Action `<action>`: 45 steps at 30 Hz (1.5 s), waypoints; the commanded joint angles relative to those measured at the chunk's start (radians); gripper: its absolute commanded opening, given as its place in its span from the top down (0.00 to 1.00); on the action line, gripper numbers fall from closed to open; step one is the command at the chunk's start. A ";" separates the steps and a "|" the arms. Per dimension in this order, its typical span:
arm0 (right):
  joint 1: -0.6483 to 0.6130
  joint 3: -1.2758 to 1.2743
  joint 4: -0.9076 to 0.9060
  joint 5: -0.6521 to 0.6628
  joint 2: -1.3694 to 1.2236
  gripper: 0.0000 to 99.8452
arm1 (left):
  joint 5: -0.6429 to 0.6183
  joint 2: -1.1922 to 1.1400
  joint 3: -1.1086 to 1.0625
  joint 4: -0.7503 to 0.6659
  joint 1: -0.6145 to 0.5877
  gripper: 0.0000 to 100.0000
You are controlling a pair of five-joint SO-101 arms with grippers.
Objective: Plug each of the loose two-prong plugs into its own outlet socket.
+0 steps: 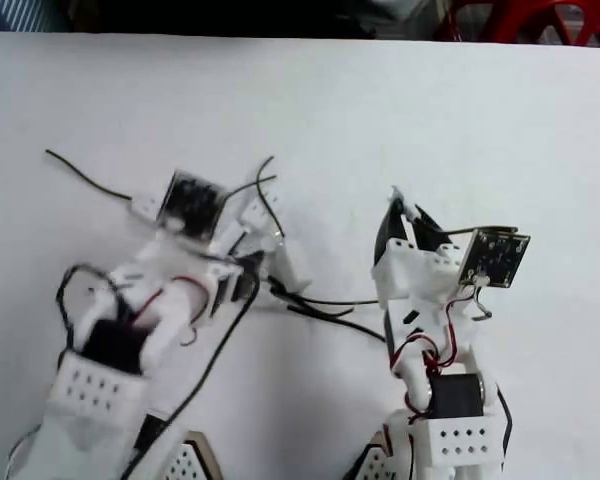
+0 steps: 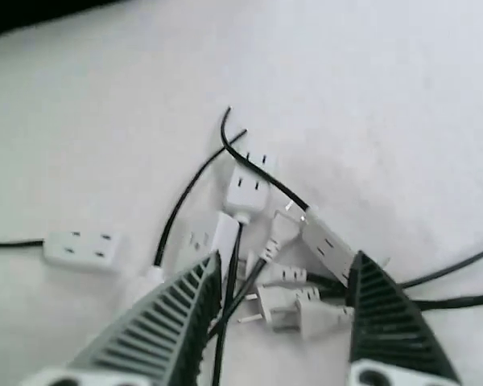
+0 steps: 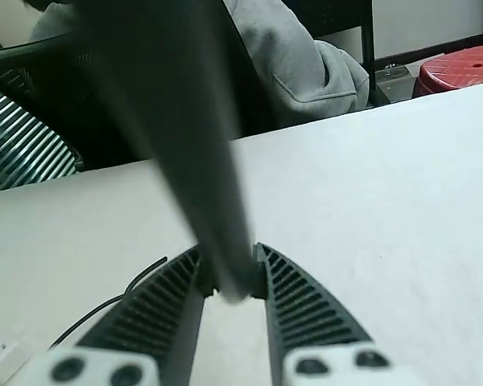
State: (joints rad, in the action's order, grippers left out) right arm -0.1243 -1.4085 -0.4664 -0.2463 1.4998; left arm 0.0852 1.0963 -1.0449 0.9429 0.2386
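Jaws — left wide, right around cable [image 3: 209, 209]

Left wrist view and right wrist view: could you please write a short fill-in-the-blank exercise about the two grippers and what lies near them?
1. The left gripper has its jaws ___ over a heap of white plugs.
2. The right gripper is ___ on a black cable.
3. Behind the table, the round stool is ___ in colour.
Missing words: open; shut; red.
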 commanded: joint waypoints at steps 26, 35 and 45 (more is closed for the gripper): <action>0.010 0.012 0.021 -0.003 0.005 0.98 | -0.425 -1.351 0.982 0.310 0.170 0.60; 0.010 0.012 0.021 -0.003 0.005 0.98 | -0.431 -1.524 1.189 0.310 0.243 0.60; 0.010 0.012 0.021 -0.003 0.005 0.98 | -0.427 -1.639 1.433 0.440 0.268 0.60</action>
State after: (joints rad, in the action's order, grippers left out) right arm -0.1243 -1.4085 -0.4664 -0.2463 1.4998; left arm -0.3368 -0.5547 0.2424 1.2820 0.4902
